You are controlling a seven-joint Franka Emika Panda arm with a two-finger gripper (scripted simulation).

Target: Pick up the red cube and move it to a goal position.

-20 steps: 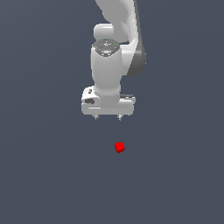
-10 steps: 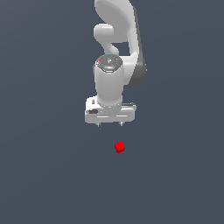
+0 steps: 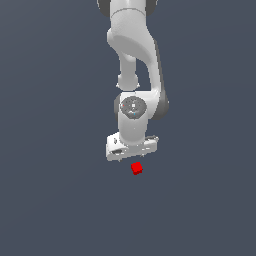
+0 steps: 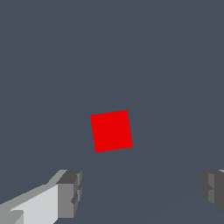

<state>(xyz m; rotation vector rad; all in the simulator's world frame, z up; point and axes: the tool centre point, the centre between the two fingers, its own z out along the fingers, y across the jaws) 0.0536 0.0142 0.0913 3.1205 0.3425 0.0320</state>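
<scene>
The red cube [image 3: 136, 168] is a tiny bright red block resting on the dark grey floor [image 3: 60, 200]. In the wrist view the red cube [image 4: 111, 131] shows as a slightly turned square. My gripper [image 3: 133, 153] hangs just above the cube, its white hand almost over it in the exterior view. In the wrist view the gripper [image 4: 142, 192] is open, with one grey fingertip [image 4: 70, 192] and the other at the picture's edge set wide apart. Nothing is between them, and the cube lies ahead of the gap.
The white arm [image 3: 132, 60] reaches down from above in the exterior view. Plain dark grey floor surrounds the cube on all sides.
The gripper has come down and moved toward the cube, tilting slightly. The cube has stayed where it was.
</scene>
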